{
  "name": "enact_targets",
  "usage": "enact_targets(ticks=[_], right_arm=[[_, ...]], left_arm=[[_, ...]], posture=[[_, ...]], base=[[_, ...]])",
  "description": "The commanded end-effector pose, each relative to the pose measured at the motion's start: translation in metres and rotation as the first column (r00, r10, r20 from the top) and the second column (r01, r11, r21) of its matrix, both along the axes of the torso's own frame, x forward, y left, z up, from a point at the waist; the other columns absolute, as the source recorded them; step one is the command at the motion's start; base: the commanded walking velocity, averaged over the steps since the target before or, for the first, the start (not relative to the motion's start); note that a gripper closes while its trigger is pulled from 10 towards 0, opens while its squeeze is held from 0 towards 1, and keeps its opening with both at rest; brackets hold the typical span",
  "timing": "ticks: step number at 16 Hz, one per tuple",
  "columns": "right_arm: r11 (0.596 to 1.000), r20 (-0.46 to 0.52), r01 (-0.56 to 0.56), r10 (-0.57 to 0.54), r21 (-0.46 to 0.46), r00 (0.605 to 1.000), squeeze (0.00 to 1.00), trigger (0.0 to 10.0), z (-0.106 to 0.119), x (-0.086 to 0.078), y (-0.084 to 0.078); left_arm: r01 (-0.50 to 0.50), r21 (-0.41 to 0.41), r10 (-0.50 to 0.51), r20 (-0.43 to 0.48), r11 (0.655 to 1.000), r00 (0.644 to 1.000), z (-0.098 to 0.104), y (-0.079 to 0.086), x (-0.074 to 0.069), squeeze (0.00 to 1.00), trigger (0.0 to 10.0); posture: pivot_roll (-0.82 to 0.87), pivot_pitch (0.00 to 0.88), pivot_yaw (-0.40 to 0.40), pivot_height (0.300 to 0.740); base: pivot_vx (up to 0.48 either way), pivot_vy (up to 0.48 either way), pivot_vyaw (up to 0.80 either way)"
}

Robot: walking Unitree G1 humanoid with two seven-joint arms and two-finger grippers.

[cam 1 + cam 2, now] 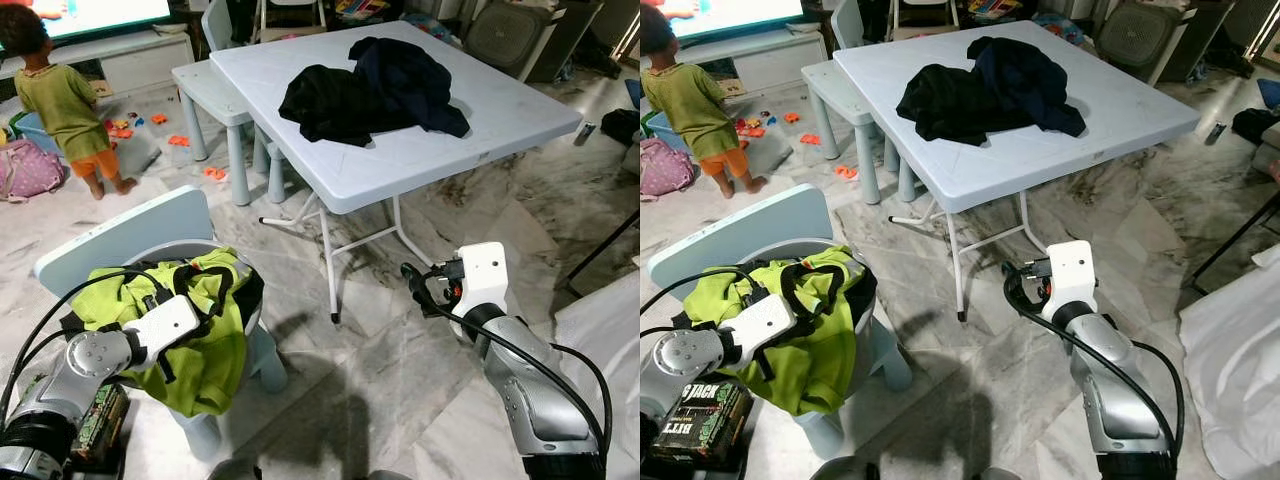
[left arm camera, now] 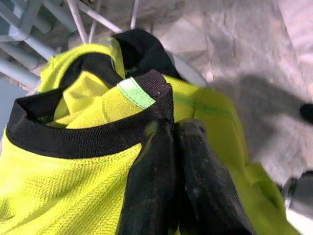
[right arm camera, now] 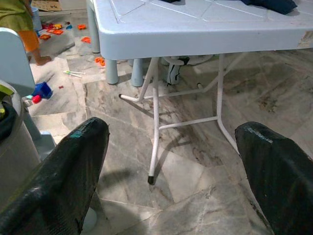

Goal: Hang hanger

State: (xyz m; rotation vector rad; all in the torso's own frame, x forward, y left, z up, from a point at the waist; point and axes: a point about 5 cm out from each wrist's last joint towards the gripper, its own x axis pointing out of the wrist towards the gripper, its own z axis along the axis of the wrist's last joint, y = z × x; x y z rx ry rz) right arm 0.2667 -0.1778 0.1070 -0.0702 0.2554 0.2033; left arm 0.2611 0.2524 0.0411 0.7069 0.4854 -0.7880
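Near left, on the chair [image 1: 110, 235], my left gripper [image 2: 178, 134] pinches the yellow shirt [image 1: 205, 340] collar; right gripper [image 3: 171, 161] spread, empty. Hanging not begun; no hanger spotted.

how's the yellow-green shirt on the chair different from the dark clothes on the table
The yellow-green shirt is bright with black trim and lies in a basket on a small pale blue chair; the dark clothes are black and navy, heaped on the folding table. The left gripper has its jaws shut on the shirt's collar; nothing touches the dark clothes. The right gripper, jaws open, hangs over the floor. Both are crumpled, neither on a hanger.
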Motion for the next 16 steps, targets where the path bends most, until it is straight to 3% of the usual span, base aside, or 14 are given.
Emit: enact_targets(ticks=[1,2,5,7,10,11,12,15,16], right_arm=[[1.0,0.008,0.002,-0.002,-0.004,1.0,0.0,10.0,0.001,0.001,0.001],[1.0,0.008,0.002,-0.002,-0.004,1.0,0.0,10.0,0.001,0.001,0.001],[1.0,0.008,-0.003,0.003,-0.001,1.0,0.0,10.0,0.001,0.001,0.003],[1.0,0.007,-0.003,0.004,-0.001,1.0,0.0,10.0,0.0,0.001,0.003],[1.0,0.006,-0.004,0.004,-0.002,1.0,0.0,10.0,0.001,0.001,0.003],[1.0,0.006,-0.003,0.003,-0.002,1.0,0.0,10.0,0.001,0.0,0.003],[1.0,0.005,-0.003,0.003,-0.002,1.0,0.0,10.0,0.0,0.0,0.003],[1.0,0.004,-0.004,0.004,-0.001,1.0,0.0,10.0,0.0,0.0,0.003],[1.0,0.004,-0.004,0.004,-0.001,1.0,0.0,10.0,0.0,0.0,0.003]], left_arm=[[0.018,0.06,-0.018,0.001,0.998,1.0,0.001,0.008,-0.004,1.0,10.0],[0.018,0.062,-0.018,0.002,0.998,1.0,0.001,0.008,-0.004,1.0,10.0],[0.041,0.217,-0.071,0.131,0.975,0.989,0.006,0.018,-0.003,1.0,10.0],[0.001,0.248,-0.05,0.191,0.969,0.98,0.007,0.021,0.0,1.0,10.0],[-0.082,0.239,0.038,0.186,0.968,0.982,0.001,0.026,-0.002,1.0,10.0],[-0.125,0.217,0.084,0.189,0.968,0.978,0.0,0.026,-0.001,0.67,10.0],[-0.142,0.201,0.104,0.186,0.969,0.977,-0.001,0.026,-0.001,0.0,10.0],[-0.188,0.151,0.157,0.198,0.97,0.967,-0.005,0.022,0.0,0.0,10.0],[-0.215,0.099,0.194,0.186,0.971,0.963,-0.005,0.019,0.0,1.0,10.0]], posture=[[0.03,0.0,-0.016,0.74],[0.03,0.0,-0.016,0.74],[0.04,0.0,-0.015,0.74],[0.04,0.0,-0.015,0.74],[0.03,0.003,-0.016,0.74],[0.03,0.003,-0.016,0.74],[0.03,0.003,-0.016,0.74],[0.03,0.006,-0.014,0.74],[0.03,0.006,-0.014,0.74]], base=[[0.0,0.0,0.0],[0.0,0.0,0.0],[0.0,0.0,0.0],[0.0,0.0,0.0],[0.0,0.0,0.0],[0.0,0.0,0.0],[0.0,0.0,0.0],[0.0,0.0,0.0],[0.0,0.0,0.0]])
